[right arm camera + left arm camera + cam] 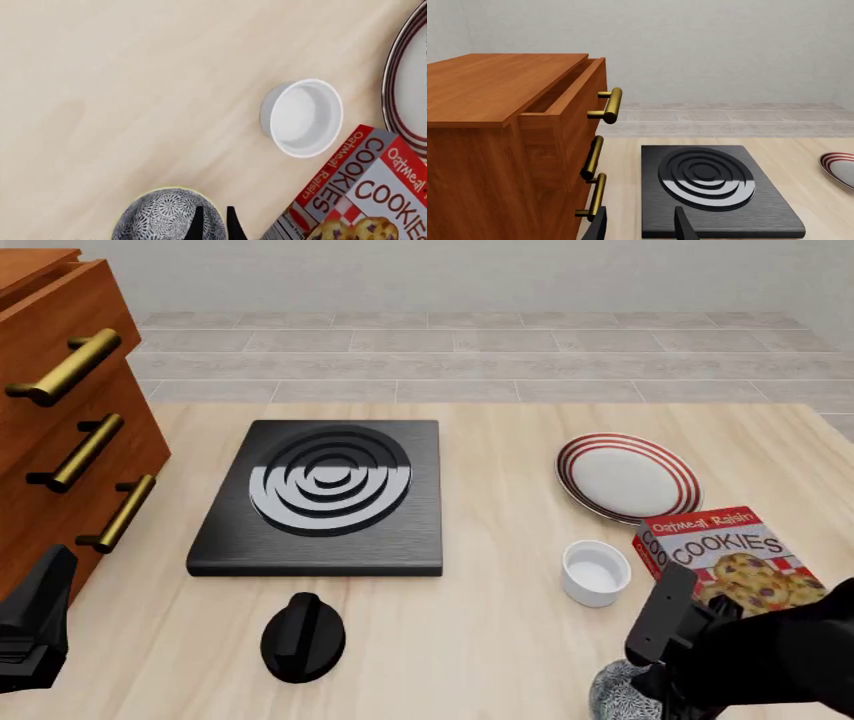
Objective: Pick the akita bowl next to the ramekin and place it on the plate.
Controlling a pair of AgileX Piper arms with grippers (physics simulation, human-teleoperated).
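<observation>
A pale wooden counter [494, 640] seen from the arms' side. At its near right edge sits the akita bowl [617, 692], a small round bowl covered in a dense black-and-white pattern, partly hidden by the dark right arm above it. The right gripper [215, 224] is over the bowl; in the right wrist view its two dark fingertips stand close together at the bowl's rim, with a narrow gap between them, and whether the jaws are pinching the rim cannot be told.

Just beyond the bowl, apart from it, stands the ramekin [595, 571], a small plain white cup sitting upright. To the ramekin's right, just beside it, lies a red box of oatmeal raisin cookies [727, 558]. Beyond both, further from the arms, is the plate [627, 477], wide and shallow with a grey-white centre and red and white striped rim, with nothing on it.

In the middle of the counter lies a black hob [324, 495] with concentric rings, and in front of it a black knob [304, 636]. At the far left stands a wooden cabinet of drawers [54, 430] with brass bar handles; the top drawer is slightly pulled out.

The left gripper [639, 225] hangs at the near left by the cabinet, its jaws parted and holding nothing.
</observation>
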